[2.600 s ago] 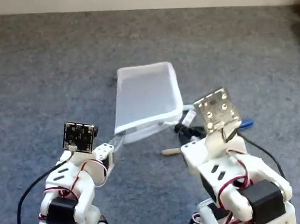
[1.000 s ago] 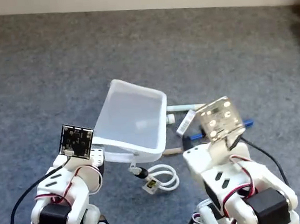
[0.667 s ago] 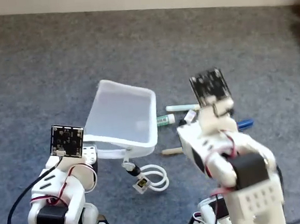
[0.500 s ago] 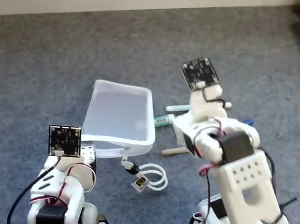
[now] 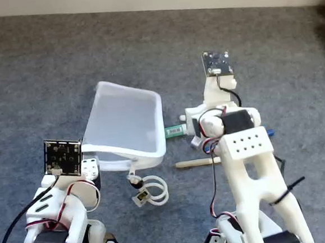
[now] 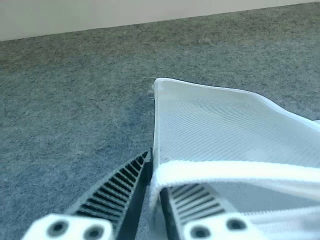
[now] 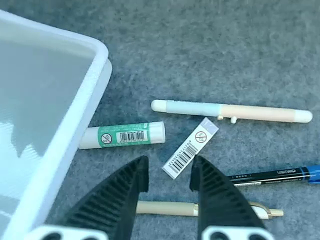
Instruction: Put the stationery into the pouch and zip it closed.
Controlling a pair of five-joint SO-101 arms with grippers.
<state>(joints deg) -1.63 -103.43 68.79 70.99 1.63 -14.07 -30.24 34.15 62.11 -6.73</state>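
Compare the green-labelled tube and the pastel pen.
The tube is shorter and thicker than the pastel pen. The tube is white with a green label; the pen is pale blue and cream. The tube's end reaches the pouch rim; the pen lies clear of it. Both lie flat outside it.

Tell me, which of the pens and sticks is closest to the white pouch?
The short white stick with the green label. One of its ends lies right up by the rim of the pouch, while all the other pieces lie farther out on the carpet.

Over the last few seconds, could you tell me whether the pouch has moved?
Yes. In the high view the pouch has slid left, away from the beige pen, which stayed put, uncovering the green glue stick.
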